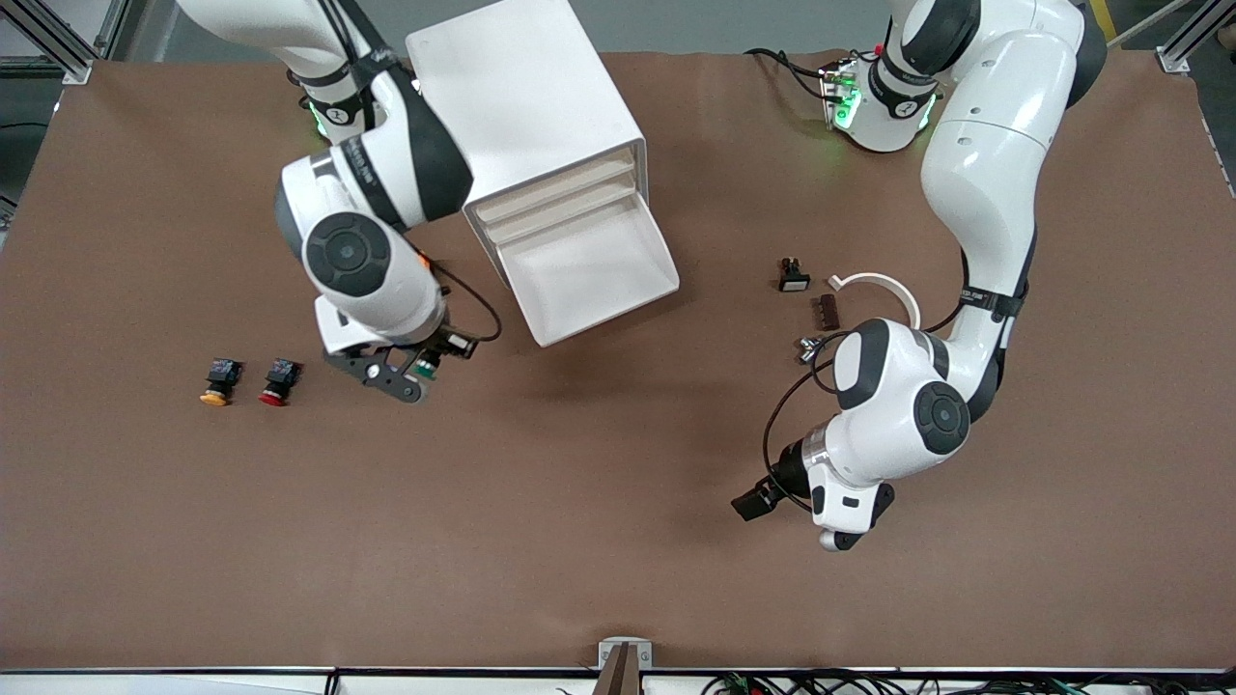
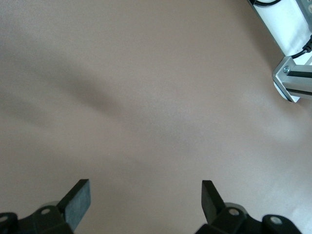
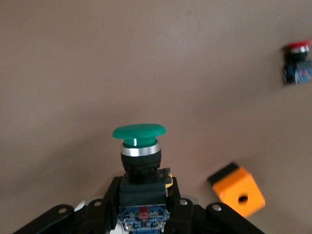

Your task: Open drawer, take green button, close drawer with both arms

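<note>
The white cabinet [image 1: 526, 106] lies on the table near the right arm's base. Its lowest drawer [image 1: 589, 265] is pulled open, and what shows of its inside is bare. My right gripper [image 1: 410, 375] is shut on the green-capped button [image 1: 426, 367] and holds it over the table beside the open drawer, toward the right arm's end. In the right wrist view the button [image 3: 139, 134] stands cap outward between the fingers [image 3: 100, 204] of my right gripper [image 3: 141, 207]. My left gripper [image 1: 838, 537] is open and empty over bare table [image 2: 146, 195].
A yellow-capped button [image 1: 214, 381] and a red-capped button [image 1: 277, 381] lie beside my right gripper; the red one shows in the right wrist view [image 3: 297, 61], with an orange block [image 3: 237, 191]. A small black switch [image 1: 794, 277], a brown strip [image 1: 828, 311] and a white curved piece [image 1: 874, 283] lie near the left arm.
</note>
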### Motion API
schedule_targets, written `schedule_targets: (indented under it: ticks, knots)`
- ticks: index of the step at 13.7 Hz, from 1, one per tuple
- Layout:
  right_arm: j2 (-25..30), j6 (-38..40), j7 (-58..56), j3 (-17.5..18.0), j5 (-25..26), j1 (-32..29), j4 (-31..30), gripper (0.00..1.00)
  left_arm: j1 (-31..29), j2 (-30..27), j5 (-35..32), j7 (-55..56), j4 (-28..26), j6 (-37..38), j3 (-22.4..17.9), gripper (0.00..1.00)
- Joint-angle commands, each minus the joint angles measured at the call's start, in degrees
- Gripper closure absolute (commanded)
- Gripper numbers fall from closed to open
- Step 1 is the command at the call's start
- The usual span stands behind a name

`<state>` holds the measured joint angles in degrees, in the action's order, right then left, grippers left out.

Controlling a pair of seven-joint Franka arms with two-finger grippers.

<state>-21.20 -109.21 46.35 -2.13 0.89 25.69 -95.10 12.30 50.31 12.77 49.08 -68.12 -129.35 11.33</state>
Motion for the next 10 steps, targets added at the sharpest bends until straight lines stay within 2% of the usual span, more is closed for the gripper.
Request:
schedule_targets:
  ticks: [1,5,10]
  knots:
    - [6.96,-10.38,-9.50,0.99,1.31,-5.28,-14.73,1.00,0.09,-0.65,-1.08,-0.56,-0.43,-0.46,-0.17,0.00]
    - [7.67,-23.65,-18.56,0.99,1.40,-11.79,-25.38,1.00,0.27,-1.18,-1.78,-0.12,-0.52,-0.46,-0.17,0.00]
    - [7.23,-37.90,-22.35,0.90,1.93,-15.22,-34.79,1.00,0.71,-2.15,-2.56,0.32,-1.14,0.68,-0.17,0.00]
